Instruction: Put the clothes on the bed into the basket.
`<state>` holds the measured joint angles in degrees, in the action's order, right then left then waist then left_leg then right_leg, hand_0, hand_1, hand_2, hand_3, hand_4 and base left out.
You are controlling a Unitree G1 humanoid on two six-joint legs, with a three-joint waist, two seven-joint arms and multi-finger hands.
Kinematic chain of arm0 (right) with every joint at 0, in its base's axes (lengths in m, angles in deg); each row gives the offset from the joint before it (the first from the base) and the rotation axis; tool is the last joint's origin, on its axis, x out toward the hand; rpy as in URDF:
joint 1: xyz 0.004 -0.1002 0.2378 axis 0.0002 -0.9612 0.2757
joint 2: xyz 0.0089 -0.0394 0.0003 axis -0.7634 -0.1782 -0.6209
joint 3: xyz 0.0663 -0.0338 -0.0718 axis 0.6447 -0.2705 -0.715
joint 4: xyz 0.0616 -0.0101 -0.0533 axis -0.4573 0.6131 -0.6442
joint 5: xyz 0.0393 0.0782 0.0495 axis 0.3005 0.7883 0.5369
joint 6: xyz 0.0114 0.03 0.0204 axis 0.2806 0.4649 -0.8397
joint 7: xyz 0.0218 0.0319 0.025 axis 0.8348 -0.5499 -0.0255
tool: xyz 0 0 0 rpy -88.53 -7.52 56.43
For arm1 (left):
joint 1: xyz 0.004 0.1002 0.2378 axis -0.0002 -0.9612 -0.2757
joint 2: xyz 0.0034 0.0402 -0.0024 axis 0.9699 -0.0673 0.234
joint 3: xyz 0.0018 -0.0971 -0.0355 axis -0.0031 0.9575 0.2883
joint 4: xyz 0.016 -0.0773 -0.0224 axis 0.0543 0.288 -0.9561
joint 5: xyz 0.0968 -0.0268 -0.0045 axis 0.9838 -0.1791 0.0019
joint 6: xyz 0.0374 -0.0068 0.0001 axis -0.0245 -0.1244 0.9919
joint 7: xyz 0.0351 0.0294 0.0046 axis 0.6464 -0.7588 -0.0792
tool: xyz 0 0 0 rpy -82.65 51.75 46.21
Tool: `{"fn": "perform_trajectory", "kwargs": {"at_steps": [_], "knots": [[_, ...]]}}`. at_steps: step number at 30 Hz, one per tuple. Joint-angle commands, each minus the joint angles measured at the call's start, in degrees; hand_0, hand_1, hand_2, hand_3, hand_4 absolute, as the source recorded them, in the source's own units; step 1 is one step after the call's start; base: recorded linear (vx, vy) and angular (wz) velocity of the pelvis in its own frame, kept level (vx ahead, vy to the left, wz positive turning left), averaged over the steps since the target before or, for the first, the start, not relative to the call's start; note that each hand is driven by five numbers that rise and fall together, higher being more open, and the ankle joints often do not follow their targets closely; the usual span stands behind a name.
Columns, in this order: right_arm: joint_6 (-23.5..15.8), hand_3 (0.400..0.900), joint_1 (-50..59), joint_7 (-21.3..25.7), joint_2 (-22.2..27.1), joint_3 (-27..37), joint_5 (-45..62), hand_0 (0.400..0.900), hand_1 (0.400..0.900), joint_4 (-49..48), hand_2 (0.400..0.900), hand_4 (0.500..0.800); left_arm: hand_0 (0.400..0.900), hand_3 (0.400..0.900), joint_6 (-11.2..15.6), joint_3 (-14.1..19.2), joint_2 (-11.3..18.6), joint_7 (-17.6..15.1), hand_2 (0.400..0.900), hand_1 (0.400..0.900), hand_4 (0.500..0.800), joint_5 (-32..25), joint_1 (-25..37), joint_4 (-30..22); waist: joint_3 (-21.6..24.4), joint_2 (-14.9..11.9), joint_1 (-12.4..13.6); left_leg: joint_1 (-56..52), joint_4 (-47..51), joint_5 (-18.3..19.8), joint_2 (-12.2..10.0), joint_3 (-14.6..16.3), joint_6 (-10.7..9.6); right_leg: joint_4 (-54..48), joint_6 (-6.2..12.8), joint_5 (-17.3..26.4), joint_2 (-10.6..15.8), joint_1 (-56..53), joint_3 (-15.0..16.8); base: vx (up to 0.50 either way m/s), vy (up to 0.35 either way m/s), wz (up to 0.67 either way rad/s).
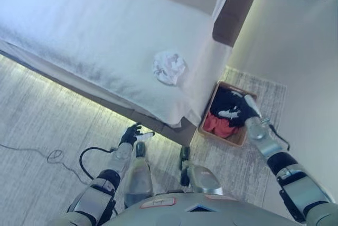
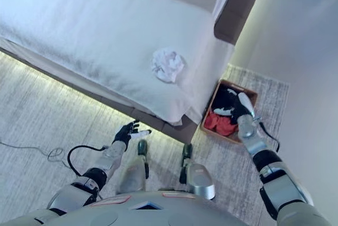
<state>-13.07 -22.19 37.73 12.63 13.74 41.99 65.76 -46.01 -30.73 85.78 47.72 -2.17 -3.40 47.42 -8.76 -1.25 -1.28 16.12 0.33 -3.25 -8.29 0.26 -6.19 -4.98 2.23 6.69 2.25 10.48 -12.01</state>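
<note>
A: Left eye view, looking down. What lies on the bed [image 1: 95, 30]?

B: One crumpled white garment [image 1: 169, 67], resting on the white cover near the bed's foot corner, well apart from both hands.

A: And the basket [image 1: 208, 114]?

B: It stands on a pale rug [image 1: 264, 91] on the floor, just beside that bed corner. Inside are a dark garment [image 1: 228, 107] with white marks and a red garment [image 1: 219, 124] beneath it.

A: Where is the right hand [image 2: 238, 105]?

B: Over the basket, at the dark garment. I cannot tell whether its fingers are open or gripping the cloth.

A: The left hand [image 2: 128, 132]?

B: Low at the left, above the patterned floor [image 1: 42, 115] by the bed's lit lower edge. Its fingers are spread and relaxed, holding nothing.
</note>
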Motion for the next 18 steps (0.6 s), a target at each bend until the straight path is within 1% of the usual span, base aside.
{"fn": "perform_trajectory", "kwargs": {"at_steps": [1, 2, 3, 4, 6, 10, 12, 18], "knots": [[-2.64, 0.900, 9.47, 4.40, 1.29, -1.48, -5.43, 0.900, 0.900, -3.91, 0.900, 0.800, 0.900, 0.900, 2.25, -1.34, 1.50, -3.08, 0.900, 0.900, 0.800, 0.81, 2.37, 0.39, -1.29, -1.41, 0.24, 1.79, 2.58, -4.19, 1.42, 0.99, 0.39, -0.02, 4.94, -1.48, 5.95, 2.10, 4.29, -0.03, 0.185, -0.49], [-3.00, 0.900, 10.60, 5.21, 0.74, -1.90, -5.30, 0.900, 0.900, -2.49, 0.900, 0.800, 0.900, 0.900, 2.43, -1.82, 1.38, -3.37, 0.900, 0.900, 0.800, 0.67, 2.76, 0.21, -1.36, -1.44, 0.34, 2.27, 2.62, -4.20, 1.72, 1.44, 0.42, -0.02, 4.98, -0.99, 6.22, 3.34, 4.90, 0.03, 0.152, -0.16], [-2.26, 0.900, 14.57, 5.85, -0.08, -3.38, -4.85, 0.900, 0.900, -1.04, 0.900, 0.800, 0.900, 0.900, 2.41, -2.96, 1.21, -3.04, 0.900, 0.900, 0.800, 1.02, 3.43, 0.33, -1.73, -1.70, 0.47, 2.93, 3.19, -4.03, 2.24, 2.49, 0.51, -0.02, 5.36, -0.21, 7.08, 5.27, 5.94, 0.04, 0.195, -0.26], [-2.23, 0.900, 15.56, 5.76, -0.33, -3.99, -4.93, 0.900, 0.900, -1.06, 0.900, 0.800, 0.900, 0.900, 2.41, -3.04, 1.40, -3.22, 0.900, 0.900, 0.800, 0.90, 3.52, -0.42, -1.96, -1.90, 0.63, 3.16, 3.14, -3.80, 2.56, 2.64, 0.68, -0.02, 5.49, 0.20, 7.40, 6.01, 6.37, 0.03, 0.179, -0.22], [-2.09, 0.900, 18.63, 6.09, -0.84, -5.63, -4.85, 0.900, 0.900, 0.39, 0.900, 0.800, 0.900, 0.900, 2.52, -3.02, 1.46, -3.72, 0.900, 0.900, 0.800, -0.24, 4.28, -0.18, -2.69, -2.23, 0.97, 4.54, 2.50, -3.69, 3.06, 2.64, 0.81, -0.02, 5.61, 0.91, 7.98, 7.39, 7.08, 0.00, 0.091, -0.06], [-2.18, 0.900, 23.47, 6.31, -0.67, -7.12, -4.14, 0.900, 0.900, 1.59, 0.900, 0.800, 0.900, 0.900, 2.90, -3.67, 1.36, -4.50, 0.900, 0.900, 0.800, -0.85, 5.72, -1.27, -4.49, -2.86, 1.31, 7.24, 1.49, -3.40, 3.89, 2.21, 0.96, -0.02, 5.95, 1.82, 8.93, 9.67, 7.11, -0.01, 0.062, 0.07], [-2.18, 0.900, 25.92, 6.61, -0.62, -7.65, -4.08, 0.900, 0.900, 0.79, 0.900, 0.800, 0.900, 0.900, 2.85, -4.03, 1.31, -4.88, 0.900, 0.900, 0.800, -0.85, 6.45, -1.54, -5.24, -3.40, 1.28, 8.76, 0.62, -3.22, 4.25, 1.78, 0.96, -0.02, 6.00, 2.21, 9.07, 10.94, 7.21, -0.03, 0.031, 0.10], [-2.52, 0.900, 34.89, 6.67, -0.80, -10.95, -1.83, 0.900, 0.900, 4.79, 0.900, 0.800, 0.900, 0.900, 3.51, -5.59, 1.39, -5.22, 0.900, 0.900, 0.800, -2.78, 9.00, -2.04, -7.22, -4.71, 2.35, 13.00, -0.92, -3.19, 4.80, 0.22, 0.87, -0.02, 6.05, 3.00, 9.30, 13.61, 6.40, -0.01, 0.012, 0.13]]}}
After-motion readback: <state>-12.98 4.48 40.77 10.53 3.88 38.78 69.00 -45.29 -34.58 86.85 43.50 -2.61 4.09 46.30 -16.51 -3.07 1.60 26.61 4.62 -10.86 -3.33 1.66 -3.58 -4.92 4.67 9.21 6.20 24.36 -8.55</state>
